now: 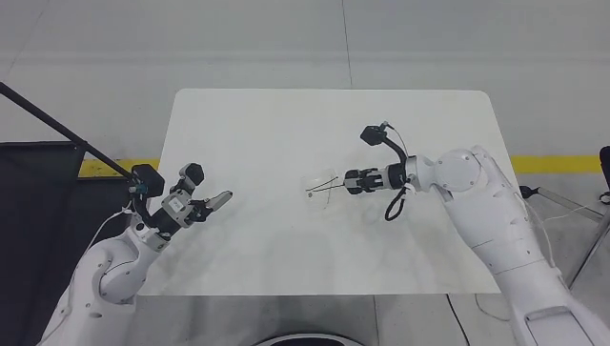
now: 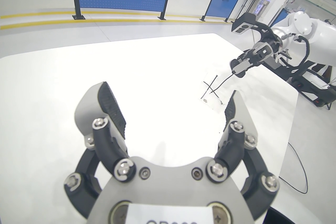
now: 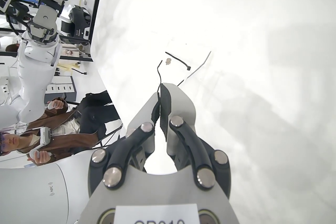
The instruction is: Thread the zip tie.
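Presently the right tool is clenching a zip tie over the middle of the worktop, with a second tie lying just below it (head end showing). The left tool is hanging released, well apart; threading is probably needing it pinching the head steady.
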`<state>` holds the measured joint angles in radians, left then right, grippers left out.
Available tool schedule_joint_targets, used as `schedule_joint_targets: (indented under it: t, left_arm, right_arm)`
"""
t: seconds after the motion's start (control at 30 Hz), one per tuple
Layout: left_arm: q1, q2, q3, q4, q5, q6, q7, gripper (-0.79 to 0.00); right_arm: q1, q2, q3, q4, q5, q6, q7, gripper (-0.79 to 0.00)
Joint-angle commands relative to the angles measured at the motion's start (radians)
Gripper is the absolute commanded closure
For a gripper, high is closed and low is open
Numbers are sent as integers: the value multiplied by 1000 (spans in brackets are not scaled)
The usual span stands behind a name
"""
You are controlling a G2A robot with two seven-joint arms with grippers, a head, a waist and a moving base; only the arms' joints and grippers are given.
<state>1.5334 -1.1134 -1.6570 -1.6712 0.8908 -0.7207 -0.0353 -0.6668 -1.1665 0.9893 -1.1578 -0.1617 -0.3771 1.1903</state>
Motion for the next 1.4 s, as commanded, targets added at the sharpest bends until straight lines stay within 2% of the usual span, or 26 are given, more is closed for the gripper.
schedule_joint_targets:
  t: [0.0,0.23,0.4,0.53,1.03,1.2,1.37]
  left_arm:
    - [-18,2,6,11,-4,-24,-12,-785]
    - [-95,14,31,38,-2,-174,-74,-785]
    - [-138,18,59,68,-11,-250,-82,-785]
    - [-139,19,59,69,-12,-253,-82,-785]
    - [-140,19,77,56,-13,-256,-95,-785]
    - [-200,26,117,100,-65,-292,-134,-785]
    - [-289,39,226,147,-137,-292,-190,-785]
  right_arm:
    - [-10,6,6,-46,-13,14,20,0]
    - [-33,28,25,-199,-51,48,117,0]
    - [-51,40,33,-290,-84,95,142,0]
    - [-91,51,53,-344,-101,104,124,0]
    - [-102,51,51,-353,-108,98,97,0]
    - [-94,56,44,-405,-146,91,110,0]
    - [-37,55,21,-432,-144,91,166,0]
